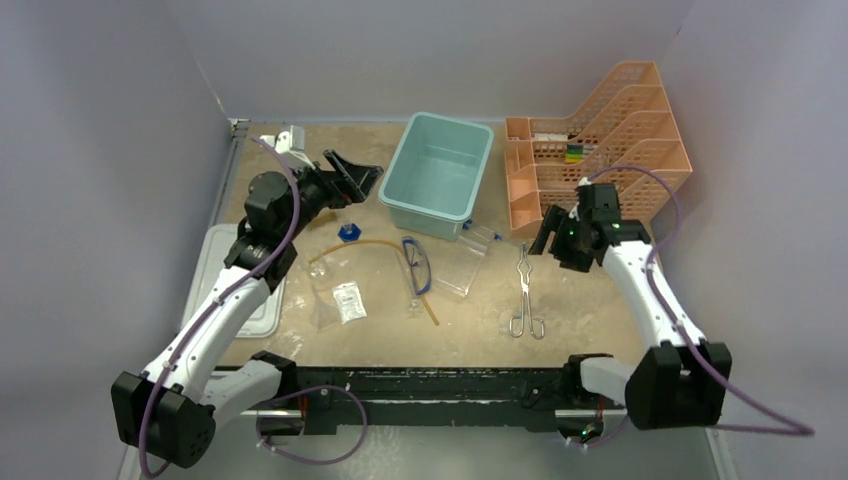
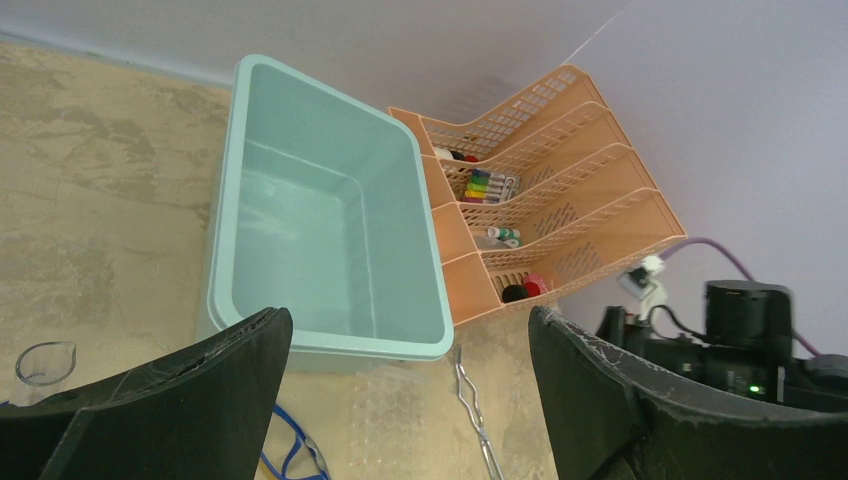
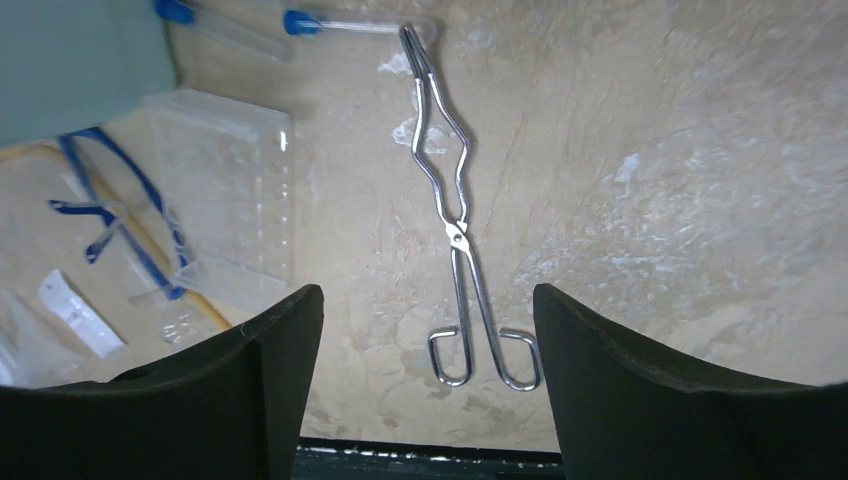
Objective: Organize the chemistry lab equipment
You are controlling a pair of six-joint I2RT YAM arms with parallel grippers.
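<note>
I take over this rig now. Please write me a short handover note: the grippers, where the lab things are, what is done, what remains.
Left gripper: open, empty, facing the teal bin.
Right gripper: open, empty, above the metal tongs.
Loose on the table: tongs, goggles, amber tube, clear rack, blue-capped tubes near the bin, plastic packets.
Done: several items are in the orange organizer; the bin is empty.
Left: the loose items to sort; the tongs seem the likely next pick.
</note>
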